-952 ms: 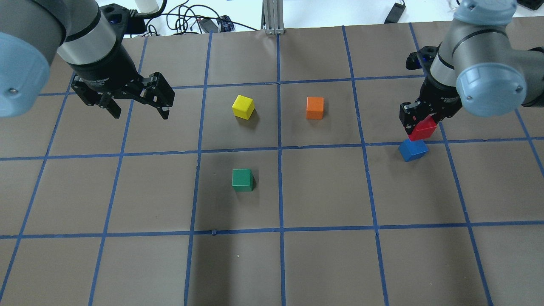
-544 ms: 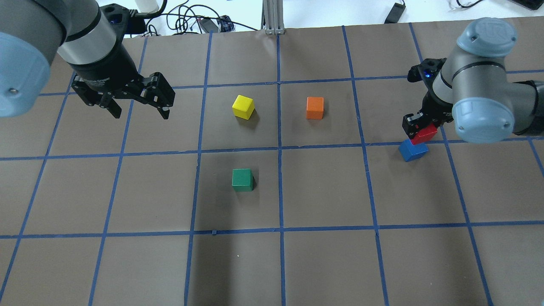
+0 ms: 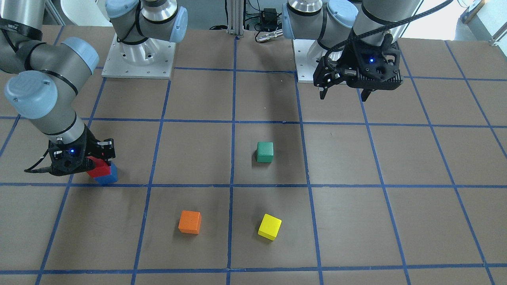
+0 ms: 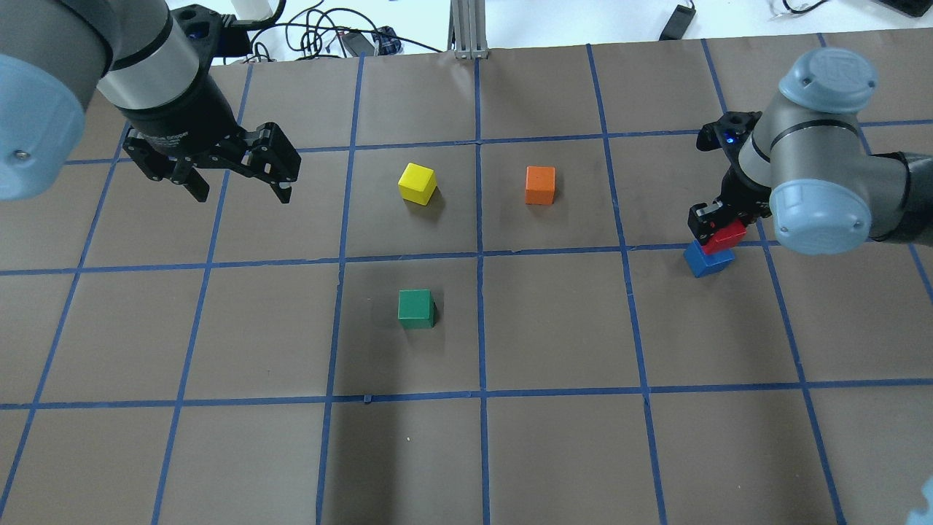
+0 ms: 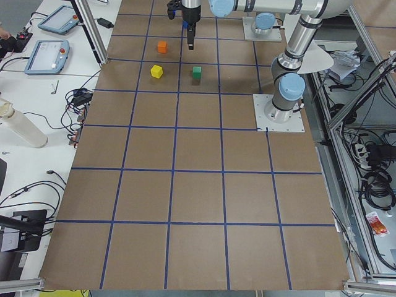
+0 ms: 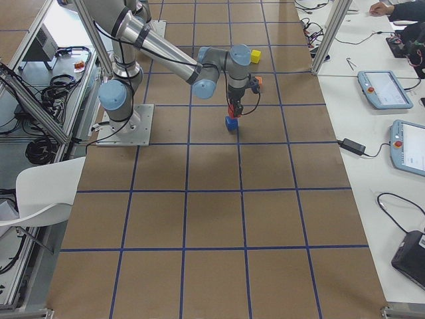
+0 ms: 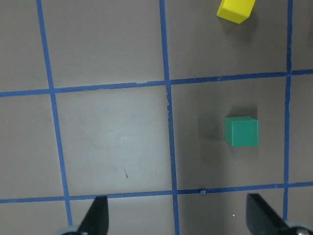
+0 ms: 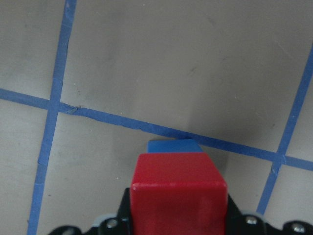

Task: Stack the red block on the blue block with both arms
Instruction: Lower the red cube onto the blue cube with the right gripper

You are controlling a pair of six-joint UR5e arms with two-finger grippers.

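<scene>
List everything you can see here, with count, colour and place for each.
red block: one, red, held by right gripper directly over blue block
blue block: one, blue, robot's right side of table
yellow block: one, yellow, centre, left of orange block
orange block: one, orange, centre
green block: one, green, centre, nearer the robot
table: one, brown, blue tape grid
pendants: two, grey, side bench
left gripper: one, black, open, empty, above table's left
right gripper: one, black, shut on red block
</scene>
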